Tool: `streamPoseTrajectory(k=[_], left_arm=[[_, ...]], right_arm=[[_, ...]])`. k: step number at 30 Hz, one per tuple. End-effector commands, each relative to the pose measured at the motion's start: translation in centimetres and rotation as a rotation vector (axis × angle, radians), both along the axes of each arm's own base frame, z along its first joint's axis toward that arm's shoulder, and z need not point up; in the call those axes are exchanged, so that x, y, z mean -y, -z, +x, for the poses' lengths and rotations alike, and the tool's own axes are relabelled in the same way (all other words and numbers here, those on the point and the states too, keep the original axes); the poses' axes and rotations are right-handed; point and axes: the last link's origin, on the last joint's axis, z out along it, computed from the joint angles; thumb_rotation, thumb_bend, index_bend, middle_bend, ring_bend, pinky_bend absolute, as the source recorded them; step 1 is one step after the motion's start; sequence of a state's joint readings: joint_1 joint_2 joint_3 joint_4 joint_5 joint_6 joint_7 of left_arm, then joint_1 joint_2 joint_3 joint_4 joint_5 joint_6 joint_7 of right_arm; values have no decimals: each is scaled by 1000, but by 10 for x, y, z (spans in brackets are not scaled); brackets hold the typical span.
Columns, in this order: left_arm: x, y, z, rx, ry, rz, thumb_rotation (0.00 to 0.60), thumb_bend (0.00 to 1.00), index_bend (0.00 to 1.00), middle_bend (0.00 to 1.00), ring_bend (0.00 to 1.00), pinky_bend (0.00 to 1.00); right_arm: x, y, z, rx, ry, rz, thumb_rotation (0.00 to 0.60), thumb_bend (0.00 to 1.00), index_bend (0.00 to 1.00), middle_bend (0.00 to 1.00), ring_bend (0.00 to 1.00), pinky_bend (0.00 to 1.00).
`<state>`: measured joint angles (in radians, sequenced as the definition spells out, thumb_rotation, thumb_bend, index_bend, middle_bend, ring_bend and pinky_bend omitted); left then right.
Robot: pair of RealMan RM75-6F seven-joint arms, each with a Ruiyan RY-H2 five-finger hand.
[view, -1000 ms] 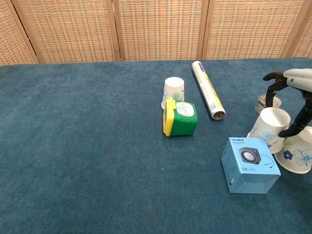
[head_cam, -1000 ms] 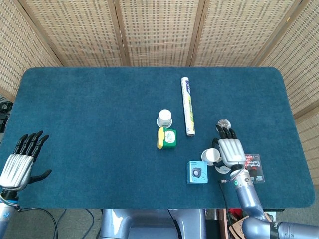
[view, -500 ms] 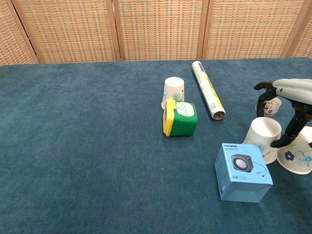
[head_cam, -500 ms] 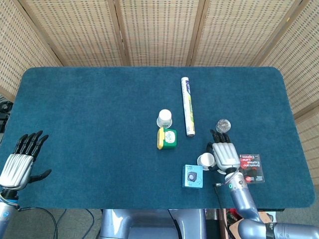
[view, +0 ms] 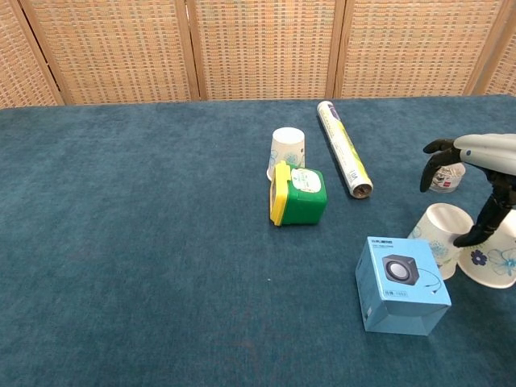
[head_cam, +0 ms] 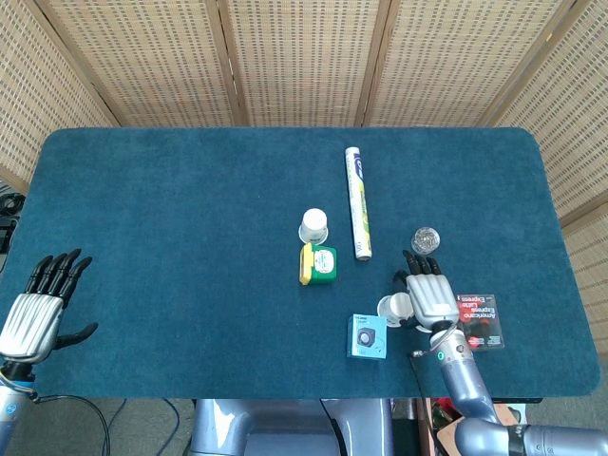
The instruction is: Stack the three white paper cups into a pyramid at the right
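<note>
One white paper cup (head_cam: 313, 226) (view: 288, 151) stands upside down mid-table, behind a green container. A second cup (head_cam: 392, 306) (view: 441, 239) sits upside down and slightly tilted at the right, right of the blue box. A third, flower-printed cup (view: 492, 258) stands just right of it, partly at the frame edge. My right hand (head_cam: 429, 296) (view: 484, 160) hovers over these two cups, fingers spread forward, thumb down between them against the second cup. My left hand (head_cam: 43, 299) hovers open at the table's near left corner.
A blue speaker box (head_cam: 367, 336) (view: 401, 284) lies close in front of the right cups. A green and yellow container (head_cam: 318, 263) (view: 300, 193), a foil roll (head_cam: 357, 201) (view: 343, 159), a small round jar (head_cam: 426, 238) (view: 446, 176) and a printed card (head_cam: 480, 310) are nearby.
The right hand shifted left with the second cup, and the blue box slid left and nearer. The cup then dropped lower onto the table. The left hand stayed still.
</note>
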<state>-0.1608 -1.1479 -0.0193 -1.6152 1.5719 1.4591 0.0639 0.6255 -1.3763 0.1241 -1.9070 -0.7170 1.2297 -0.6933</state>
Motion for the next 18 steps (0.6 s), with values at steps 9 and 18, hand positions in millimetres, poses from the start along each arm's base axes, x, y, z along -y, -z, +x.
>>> streamPoseTrajectory(k=[9, 18], left_arm=[[1, -1, 0, 4, 3, 6, 600, 188, 0, 0, 0, 0], [1, -1, 0, 0, 2, 5, 600, 187, 0, 0, 0, 0]], right_arm=[[-7, -9, 17, 5, -49, -13, 600, 144, 263, 0, 0, 0], [-9, -21, 35, 12, -153, -57, 600, 144, 263, 0, 0, 0]])
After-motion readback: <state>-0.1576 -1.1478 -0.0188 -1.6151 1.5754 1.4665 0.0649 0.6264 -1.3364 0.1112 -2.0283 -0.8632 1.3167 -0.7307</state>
